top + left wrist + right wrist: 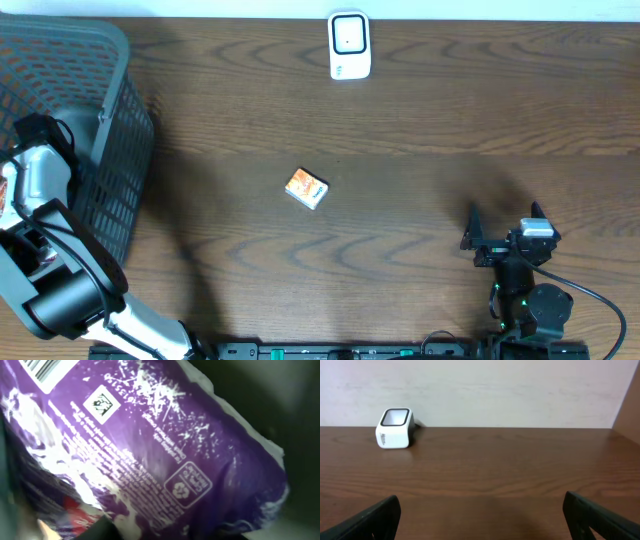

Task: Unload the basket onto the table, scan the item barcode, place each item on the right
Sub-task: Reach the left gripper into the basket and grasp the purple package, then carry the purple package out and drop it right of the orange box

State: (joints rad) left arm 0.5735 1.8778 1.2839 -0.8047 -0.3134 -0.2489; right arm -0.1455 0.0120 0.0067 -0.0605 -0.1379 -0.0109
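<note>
Tabletop (400, 290): dark wood grain, running the full width under both arms.
Basket (118, 130): grey mesh, at the far left corner of the tabletop, its wall beside the left arm.
Left arm (40, 175): rises from the near left edge and bends over the basket rim, white link and black wrist pointing down into it.
Right arm (530, 300): folded low at the near right, wrist level, facing the far wall.
Purple packet (150, 450): the item, inside the basket, filling the left wrist view, glossy and crinkled, tilted, with white fine print and a recycling mark.
Left claw (165, 535): only a dark sliver shows along the bottom edge, right up against the packet; I cannot tell whether it is gripping.
Right claw (481, 502): fingers spread wide, nothing between them, hovering well above the wood.
Scanner (349, 45): small white unit with a dark window, at the far edge, well apart from both arms.
Orange box (306, 188): small, lying alone mid-tabletop, turned at an angle.
Barcode (42, 370): on the packet's upper left corner, partly cut off.
</note>
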